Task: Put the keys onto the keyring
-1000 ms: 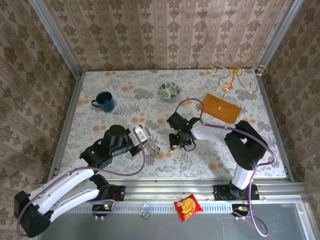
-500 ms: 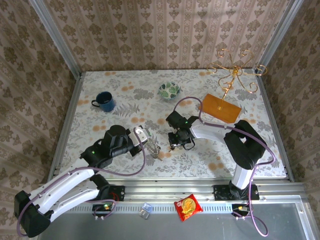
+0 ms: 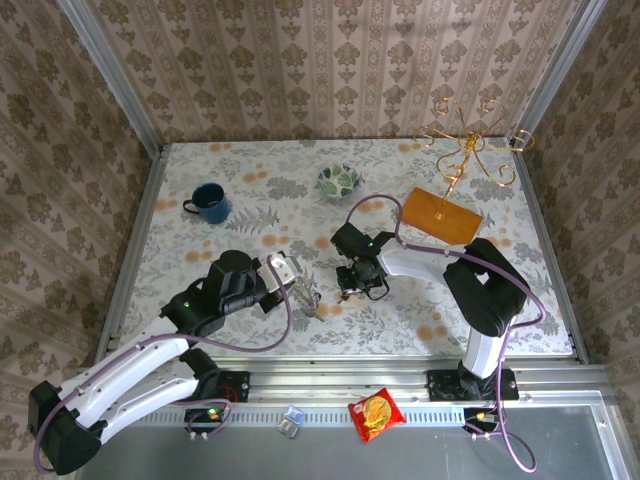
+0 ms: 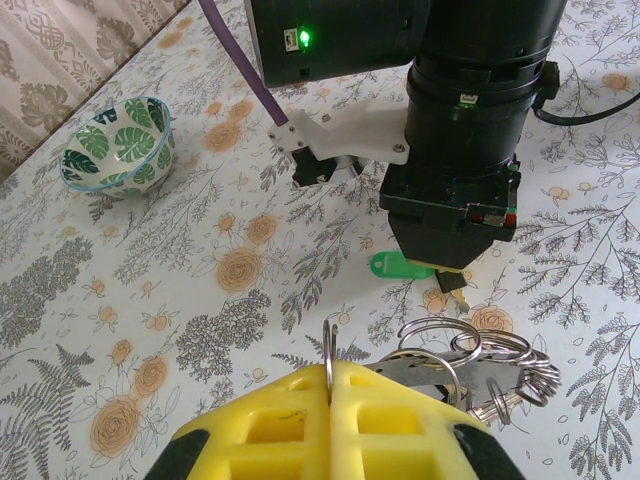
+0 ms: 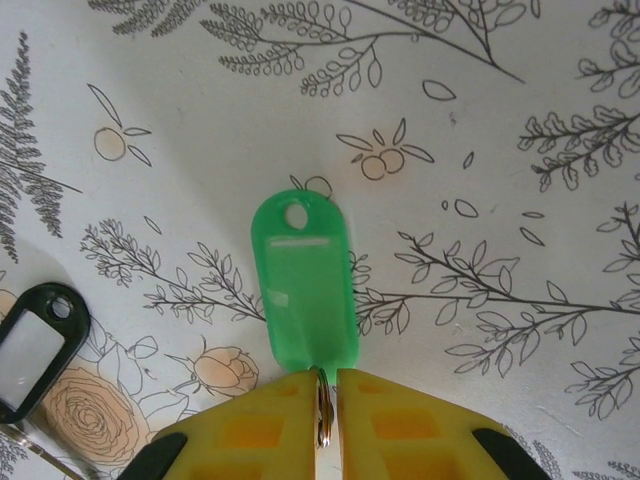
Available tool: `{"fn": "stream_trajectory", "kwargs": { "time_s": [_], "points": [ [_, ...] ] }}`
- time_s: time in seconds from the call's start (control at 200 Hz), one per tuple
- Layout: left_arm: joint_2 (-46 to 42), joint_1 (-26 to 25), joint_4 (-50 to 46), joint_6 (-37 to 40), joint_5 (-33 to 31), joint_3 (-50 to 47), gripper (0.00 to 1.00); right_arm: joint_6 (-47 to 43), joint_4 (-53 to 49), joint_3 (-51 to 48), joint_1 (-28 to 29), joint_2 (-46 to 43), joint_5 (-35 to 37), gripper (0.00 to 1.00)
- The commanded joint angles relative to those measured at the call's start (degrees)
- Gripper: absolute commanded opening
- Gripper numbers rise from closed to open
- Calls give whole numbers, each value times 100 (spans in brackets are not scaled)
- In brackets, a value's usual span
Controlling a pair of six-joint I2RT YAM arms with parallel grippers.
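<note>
Top external: right gripper (image 3: 360, 287) has edged left, jaws clamped on keys (image 5: 305, 280); left gripper (image 3: 307, 297) unmoved, jaws pinching keyring (image 4: 328, 342).

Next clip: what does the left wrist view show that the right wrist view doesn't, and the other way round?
Left wrist, not right wrist: the bowl, a bunch of metal rings, the left gripper with its jaws shut on a thin ring, and the right gripper seen from outside, tip down at the tag.
Right wrist, not left wrist: the small ring pinched between the right jaws.
Both: the green tag and a black tag lying on the floral table.
</note>
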Motion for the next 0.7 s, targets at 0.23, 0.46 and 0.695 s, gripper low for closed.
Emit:
{"fn": "stream_trajectory", "kwargs": {
  "time_s": [0.23, 0.46, 0.695],
  "points": [
    [-5, -48, 203, 92, 76, -23, 0, -79, -215, 166, -23, 55, 174, 10],
    [-12, -46, 193, 95, 76, -19, 0, -142, -250, 187, -25, -125, 196, 0],
    [4, -52, 238, 35, 106, -48, 0, -808, 367, -346, 135, -1205, 386, 0]
  ]
}}
